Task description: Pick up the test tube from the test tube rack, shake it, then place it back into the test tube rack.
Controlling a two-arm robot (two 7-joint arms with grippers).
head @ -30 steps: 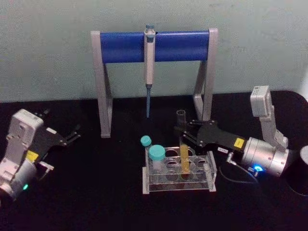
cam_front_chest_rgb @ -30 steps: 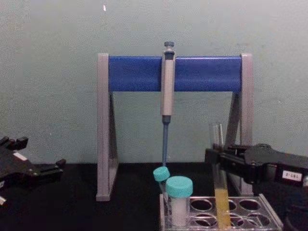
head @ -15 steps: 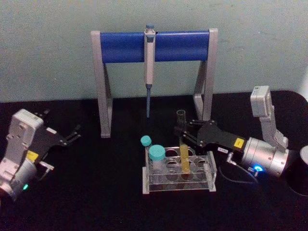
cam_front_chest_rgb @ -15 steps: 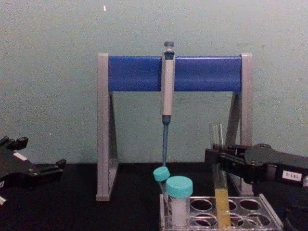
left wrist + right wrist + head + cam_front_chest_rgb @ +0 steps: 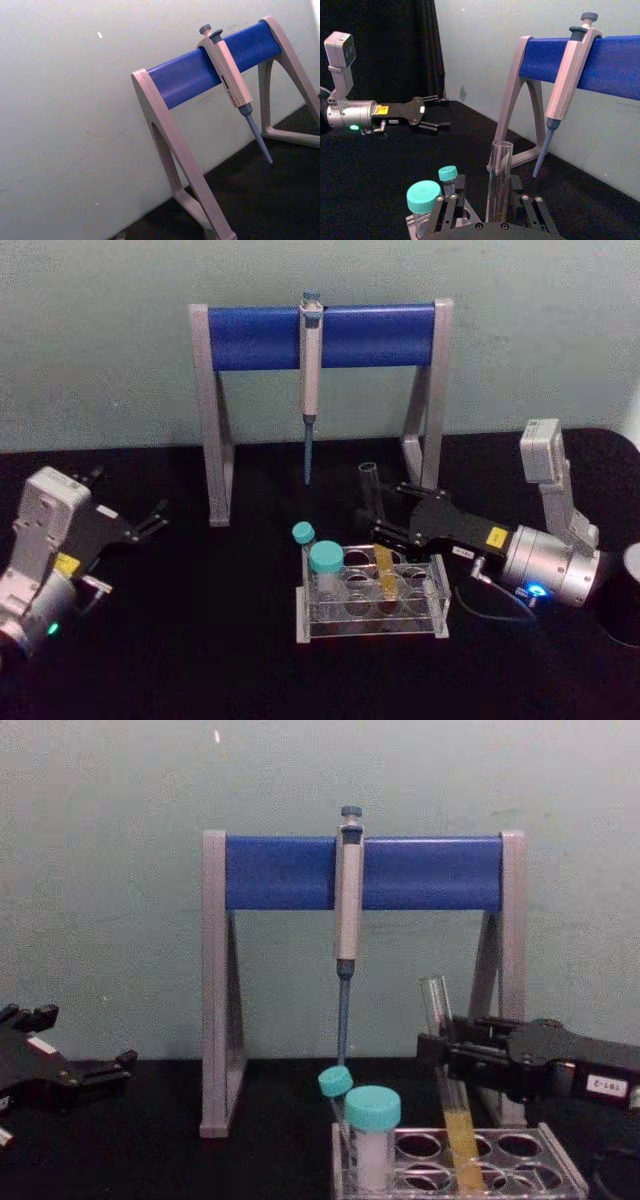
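Releasing test tube (image 5: 371, 490) in rack (image 5: 437, 612), fingers of right gripper (image 5: 379, 522), teal-capped vials (image 5: 325, 561) beside, left gripper (image 5: 154, 519) parked, fingers spread.

The right hand (image 5: 380, 522) is flat black with a yellow sticker (image 5: 497, 536), on a silver wrist (image 5: 545, 570) glowing blue. The left hand (image 5: 155, 518) matches, glowing green.

Pale grey-green wall (image 5: 100, 340) stood behind, a small white fleck (image 5: 216, 736) sat high on it, matte black tabletop (image 5: 200, 640) ran to its foot, black curtain (image 5: 395, 50) hung at one end, light was soft, even.
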